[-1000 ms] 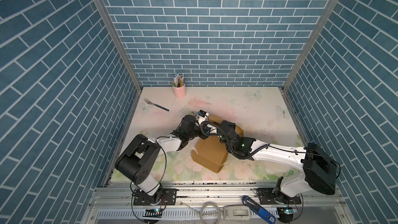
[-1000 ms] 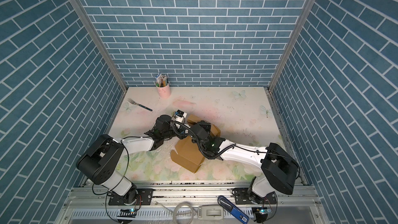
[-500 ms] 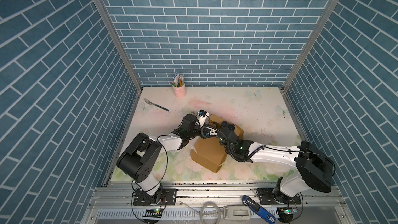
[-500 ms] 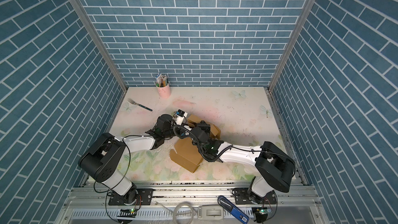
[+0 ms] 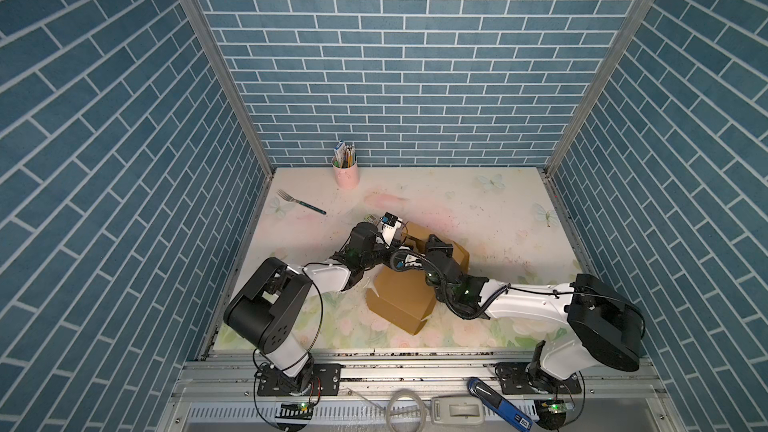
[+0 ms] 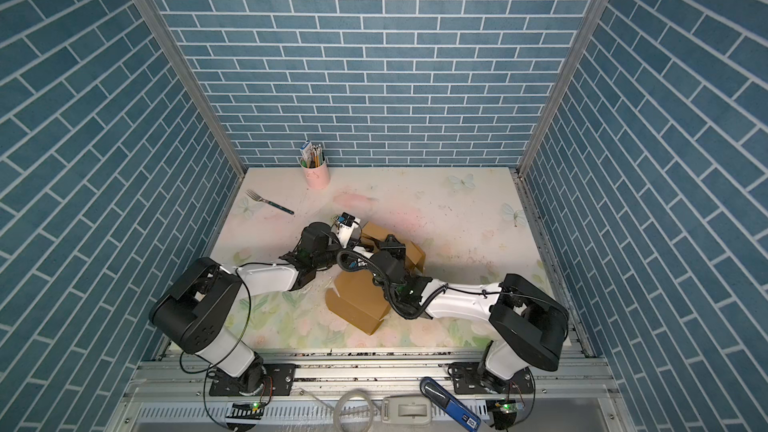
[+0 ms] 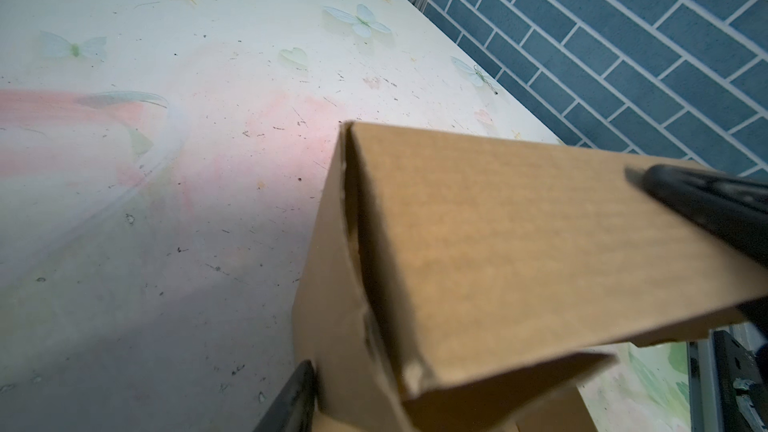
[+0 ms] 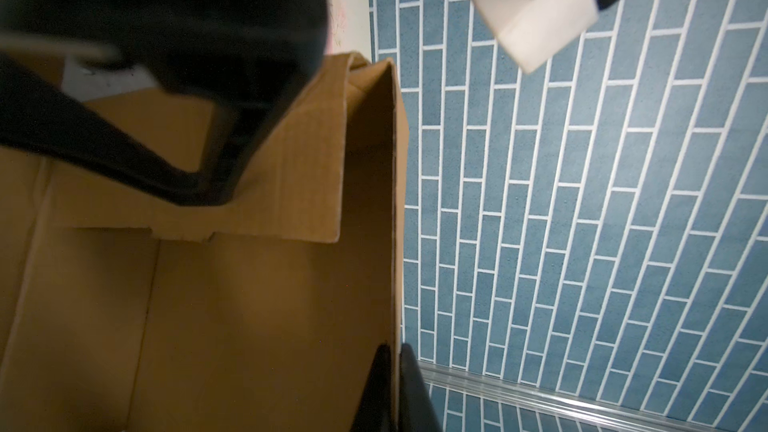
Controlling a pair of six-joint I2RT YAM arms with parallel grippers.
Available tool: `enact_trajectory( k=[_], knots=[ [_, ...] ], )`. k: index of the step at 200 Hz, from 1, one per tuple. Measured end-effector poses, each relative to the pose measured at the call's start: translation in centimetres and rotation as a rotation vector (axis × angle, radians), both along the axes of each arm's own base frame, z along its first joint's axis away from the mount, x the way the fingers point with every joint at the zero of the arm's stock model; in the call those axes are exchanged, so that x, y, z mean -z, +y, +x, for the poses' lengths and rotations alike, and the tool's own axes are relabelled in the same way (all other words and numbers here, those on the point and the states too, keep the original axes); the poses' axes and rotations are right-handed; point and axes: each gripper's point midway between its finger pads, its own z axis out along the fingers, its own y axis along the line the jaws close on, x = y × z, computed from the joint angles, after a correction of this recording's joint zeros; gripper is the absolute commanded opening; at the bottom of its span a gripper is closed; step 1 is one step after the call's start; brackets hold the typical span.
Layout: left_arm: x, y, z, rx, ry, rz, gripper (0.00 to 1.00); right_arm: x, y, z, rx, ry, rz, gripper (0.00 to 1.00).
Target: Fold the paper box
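The paper box (image 5: 401, 303) (image 6: 357, 301) is brown cardboard, partly folded, with raised walls, lying mid-table. Both grippers meet at its far end. My left gripper (image 5: 409, 238) straddles an end wall. One finger (image 7: 291, 401) presses the wall's outer face, and the other rests on the folded-in flap (image 8: 266, 201) inside. My right gripper (image 8: 397, 371) (image 5: 432, 243) is shut on the top edge of the adjoining side wall (image 8: 392, 201), one finger on each side. The end wall fills about half the left wrist view.
A pink cup of pens (image 5: 345, 174) stands at the back wall. A fork (image 5: 301, 202) lies at the back left. A blue-handled tool (image 5: 498, 401) rests on the front rail, off the table. Brick walls close three sides.
Both grippers stay at the box's far end. The right arm has drawn in slightly toward the left. The box has hardly shifted.
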Motion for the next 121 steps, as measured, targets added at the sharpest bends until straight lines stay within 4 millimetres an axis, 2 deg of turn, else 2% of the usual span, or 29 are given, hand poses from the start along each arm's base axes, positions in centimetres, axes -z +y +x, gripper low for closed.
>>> enact_trajectory(
  k=[19,36,68,101,121],
  knots=[
    [-0.08,0.01,0.06,-0.001,-0.003,-0.002,0.48,0.0,0.06,-0.11,-0.006,-0.009,-0.008,0.08],
    [-0.18,0.01,0.14,-0.004,-0.007,-0.006,0.42,-0.11,0.16,-0.14,-0.006,-0.017,-0.006,0.08],
    [-0.22,0.34,0.53,-0.029,-0.005,-0.008,0.2,-0.25,0.14,-0.07,0.0,-0.026,-0.007,0.08],
    [-0.31,0.47,0.76,-0.043,-0.008,-0.011,0.19,-0.34,0.09,-0.03,0.003,-0.032,-0.012,0.08],
    [-0.33,0.55,0.88,-0.052,-0.009,-0.012,0.14,-0.37,0.09,-0.03,0.004,-0.033,-0.011,0.08]
  ],
)
